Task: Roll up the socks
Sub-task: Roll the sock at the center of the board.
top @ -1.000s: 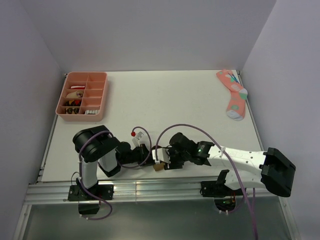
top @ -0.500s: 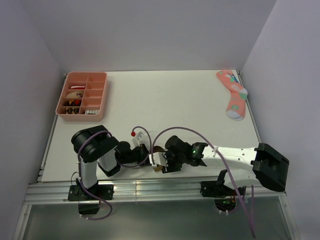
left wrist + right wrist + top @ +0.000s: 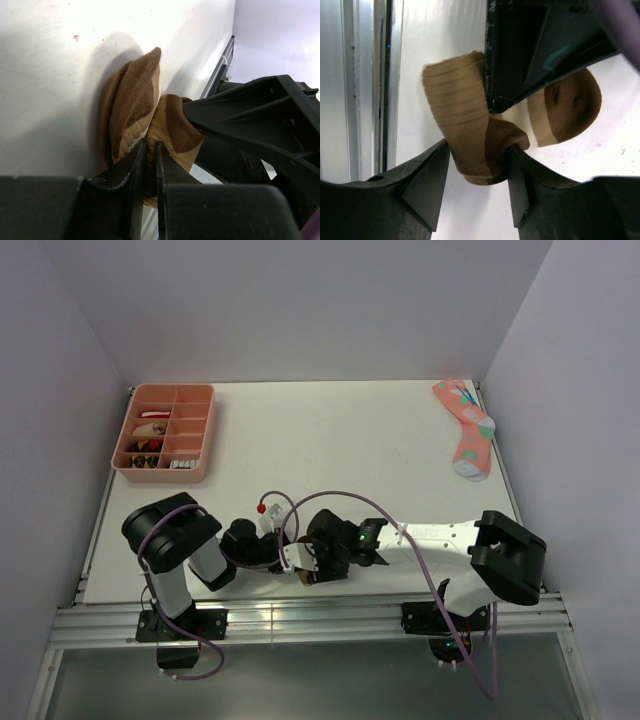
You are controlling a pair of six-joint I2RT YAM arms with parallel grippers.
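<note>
The brown-and-tan striped sock [image 3: 131,102] lies bunched on the white table near its front edge. My left gripper [image 3: 151,152] is shut on a fold of it. My right gripper [image 3: 479,165] is closing on the sock's [image 3: 470,135] thick fold from the opposite side. In the top view the two grippers meet nose to nose, left [image 3: 285,550] and right [image 3: 310,566], and hide most of the sock. The small white sock with black stripes is out of view.
A pink sock with coloured dots [image 3: 466,430] lies at the back right corner. A pink compartment tray [image 3: 205,430] with small items stands at the back left. The table's front edge and metal rail [image 3: 300,615] run just in front of the grippers.
Both grippers, with the sock between them, have shifted left along the front edge. The right arm has stretched further left and the left arm has folded back.
</note>
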